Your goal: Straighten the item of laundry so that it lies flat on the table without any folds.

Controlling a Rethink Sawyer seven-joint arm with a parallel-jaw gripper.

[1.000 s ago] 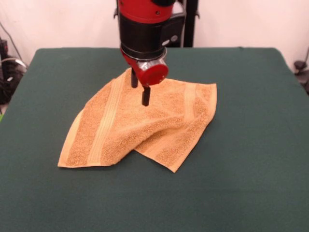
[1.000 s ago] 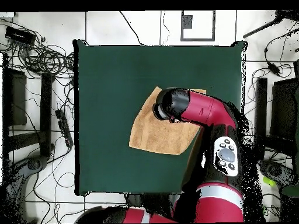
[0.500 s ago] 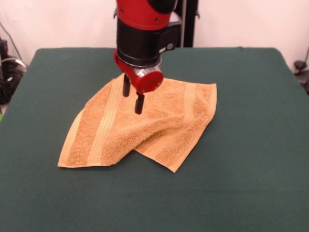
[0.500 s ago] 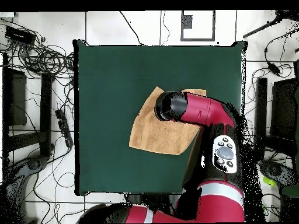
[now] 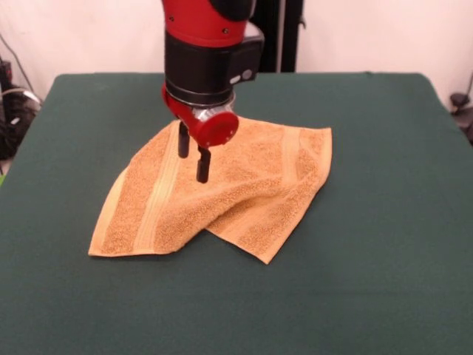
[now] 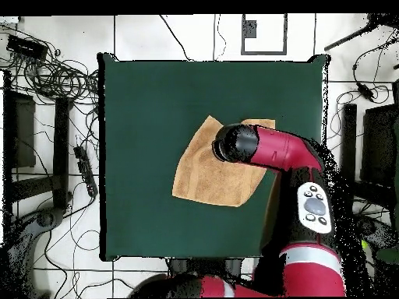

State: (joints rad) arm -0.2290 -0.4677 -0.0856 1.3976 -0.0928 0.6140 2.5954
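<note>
Hovering over the towel (image 5: pixel 222 188), your tool (image 5: pixel 193 161) has its fingers (image 5: pixel 202 166) spread and empty; the towel lies mid-bench (image 5: pixel 384 222), its near corner folded over.

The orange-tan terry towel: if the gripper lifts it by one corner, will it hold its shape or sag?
The orange-tan terry towel will probably sag: it already lies folded over itself with soft, rounded creases. Its looped pile should grip the dark green table cloth, so it may bunch instead of sliding. The open gripper likely needs a pinch.
</note>
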